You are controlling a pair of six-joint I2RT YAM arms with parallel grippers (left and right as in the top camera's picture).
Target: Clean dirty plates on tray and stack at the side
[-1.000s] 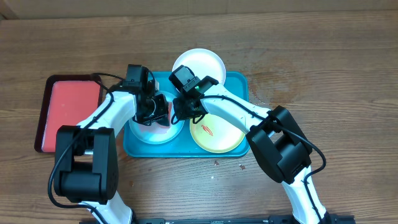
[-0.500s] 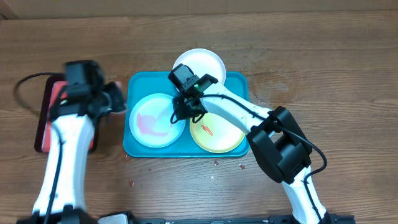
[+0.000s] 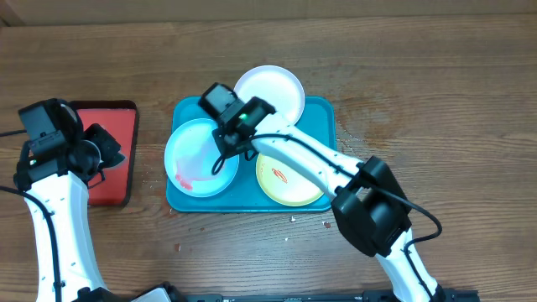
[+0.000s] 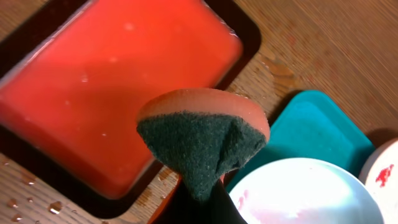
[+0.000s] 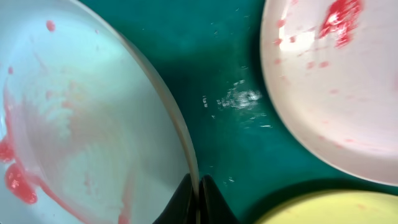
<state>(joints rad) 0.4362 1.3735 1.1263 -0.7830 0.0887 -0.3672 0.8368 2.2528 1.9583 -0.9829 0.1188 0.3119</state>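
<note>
The light blue plate (image 3: 193, 151), in the tray's (image 3: 322, 112) left half, is pinched at its right rim by the right arm's (image 3: 302, 155) jaws, its face open toward the left arm's (image 3: 54, 201) jaws, which clutch a sponge (image 4: 202, 140) left of the tray.

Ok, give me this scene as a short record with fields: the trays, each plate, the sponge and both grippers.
tray: large teal rectangular plastic tray, holds all three plates
plate 1: light blue round plastic plate, red smears
plate 2: white round plastic plate, red smears, overhangs the far rim
plate 3: yellow-green round plastic plate, red mark
right gripper: shut on plate 1's rim
left gripper: shut on orange-and-green sponge, over small red tray
</note>
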